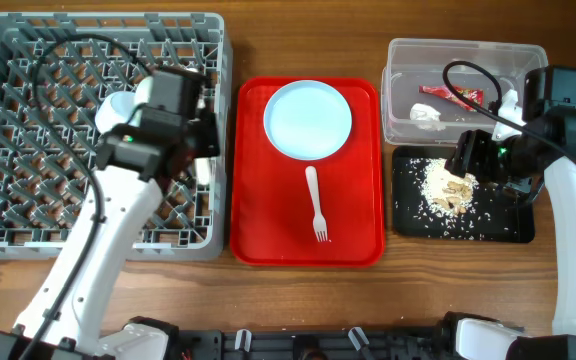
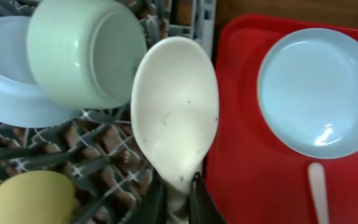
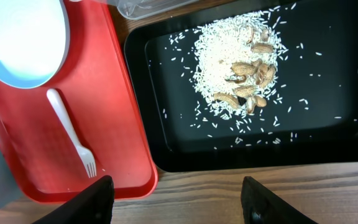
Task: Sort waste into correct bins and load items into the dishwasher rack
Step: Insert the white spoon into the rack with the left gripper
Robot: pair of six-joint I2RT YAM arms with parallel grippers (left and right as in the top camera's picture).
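Note:
My left gripper (image 2: 178,186) is shut on the white spoon (image 2: 176,106) and holds it over the right edge of the grey dishwasher rack (image 1: 28,60). In the rack lie a mint-green bowl (image 2: 86,53), a second pale bowl (image 2: 8,74) and the yellow cup (image 2: 30,196). The light blue plate (image 1: 308,120) and white fork (image 1: 316,205) lie on the red tray. My right gripper (image 3: 176,183) is open and empty above the black tray (image 1: 508,225), which holds food scraps (image 1: 448,185). The clear tub (image 1: 408,60) holds the red wrapper (image 1: 453,95) and napkin (image 1: 426,115).
The red serving tray (image 1: 258,220) lies between the rack and the bins. In the right wrist view its corner (image 3: 135,180) sits close to the black tray (image 3: 328,93). Bare wooden table shows along the front edge (image 1: 298,300).

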